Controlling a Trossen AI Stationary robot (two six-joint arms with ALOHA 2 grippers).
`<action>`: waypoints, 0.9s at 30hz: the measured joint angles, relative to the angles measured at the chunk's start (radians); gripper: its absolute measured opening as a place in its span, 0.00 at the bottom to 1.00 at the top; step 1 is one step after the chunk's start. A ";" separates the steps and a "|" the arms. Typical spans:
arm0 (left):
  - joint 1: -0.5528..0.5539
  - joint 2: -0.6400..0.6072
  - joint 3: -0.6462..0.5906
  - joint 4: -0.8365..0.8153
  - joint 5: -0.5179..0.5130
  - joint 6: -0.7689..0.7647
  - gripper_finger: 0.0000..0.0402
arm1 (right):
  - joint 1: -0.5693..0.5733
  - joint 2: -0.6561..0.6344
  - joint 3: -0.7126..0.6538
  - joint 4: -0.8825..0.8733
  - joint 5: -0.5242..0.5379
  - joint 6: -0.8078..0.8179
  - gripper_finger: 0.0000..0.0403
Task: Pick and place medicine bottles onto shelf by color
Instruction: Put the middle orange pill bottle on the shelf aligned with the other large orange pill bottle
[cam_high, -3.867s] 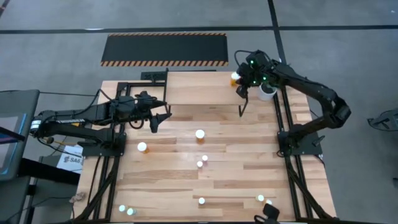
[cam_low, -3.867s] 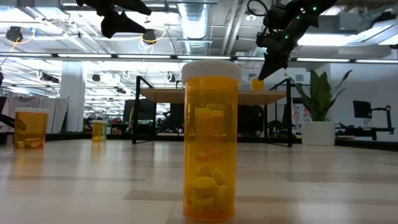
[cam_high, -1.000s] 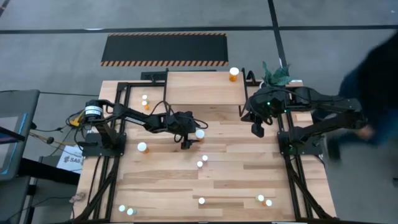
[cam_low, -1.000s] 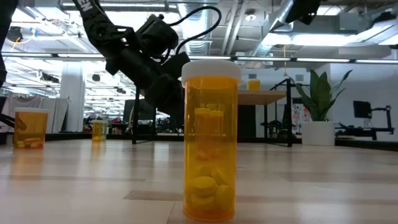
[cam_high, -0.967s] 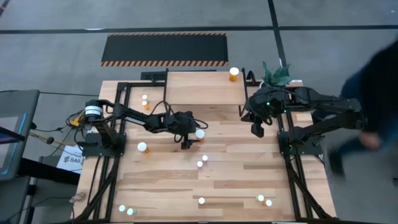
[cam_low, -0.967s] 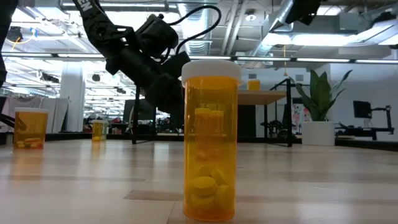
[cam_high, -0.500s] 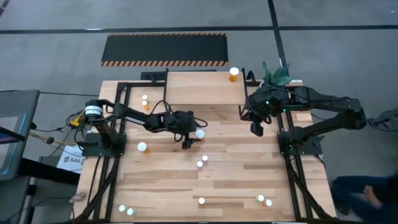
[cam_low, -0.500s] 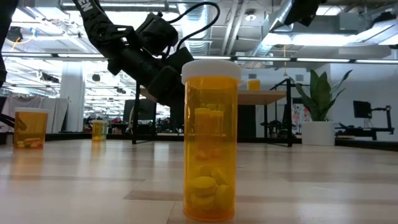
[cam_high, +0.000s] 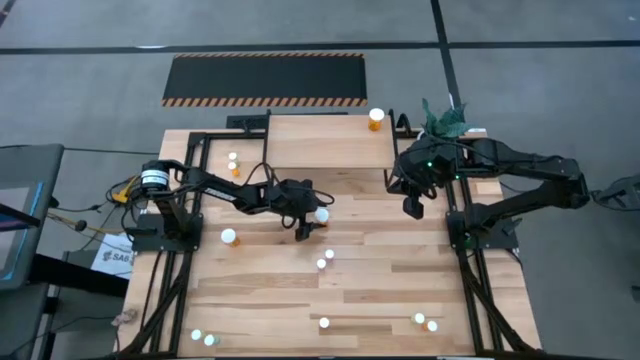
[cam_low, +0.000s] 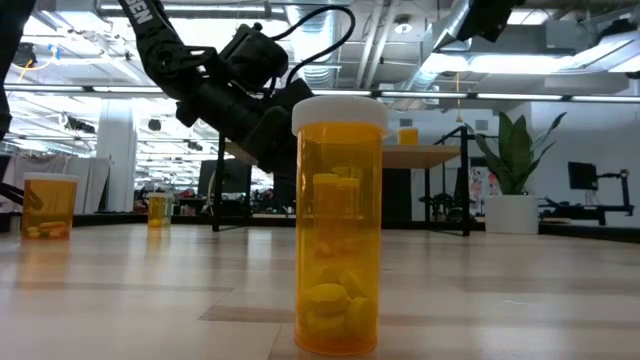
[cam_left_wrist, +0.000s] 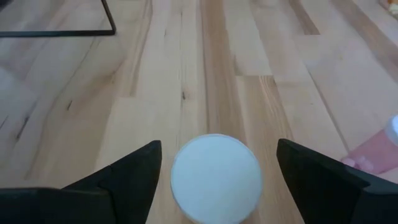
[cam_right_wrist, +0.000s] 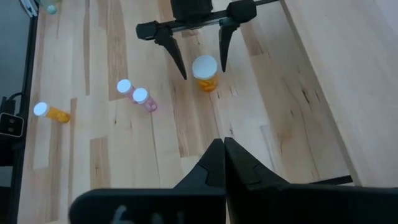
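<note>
An orange medicine bottle (cam_right_wrist: 205, 73) with a white cap (cam_left_wrist: 216, 177) stands upright on the tabletop near its middle. My left gripper (cam_right_wrist: 203, 72) is open, one finger on each side of the bottle, touching nothing. In the high view that bottle (cam_high: 321, 214) sits right of the left gripper (cam_high: 312, 218). The shelf (cam_high: 330, 140), with a light wood top and black legs, stands at the far edge and bears one orange bottle (cam_high: 376, 118). My right gripper (cam_high: 412, 206) hangs shut above the table's right side, holding nothing.
Other bottles dot the table: two pinkish ones (cam_right_wrist: 134, 93), an orange one standing upright (cam_right_wrist: 51, 112), one (cam_high: 229, 236) at the left, several near the front edge, one (cam_low: 338, 230) close to the low camera. A potted plant (cam_high: 440, 118) stands right of the shelf.
My left gripper has moved down to the orange bottle, open, and has tipped a little about its wrist. A person at the right of the table has walked out of view.
</note>
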 joint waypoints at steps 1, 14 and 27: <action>0.000 0.000 0.000 0.000 0.000 0.000 0.76 | 0.000 0.000 0.000 0.000 0.000 0.000 0.02; 0.000 0.000 0.000 -0.017 -0.002 0.004 0.68 | 0.000 0.000 0.000 -0.001 0.000 0.000 0.02; 0.000 0.000 0.000 -0.017 -0.012 0.008 0.53 | 0.000 0.000 0.000 -0.001 -0.001 0.001 0.02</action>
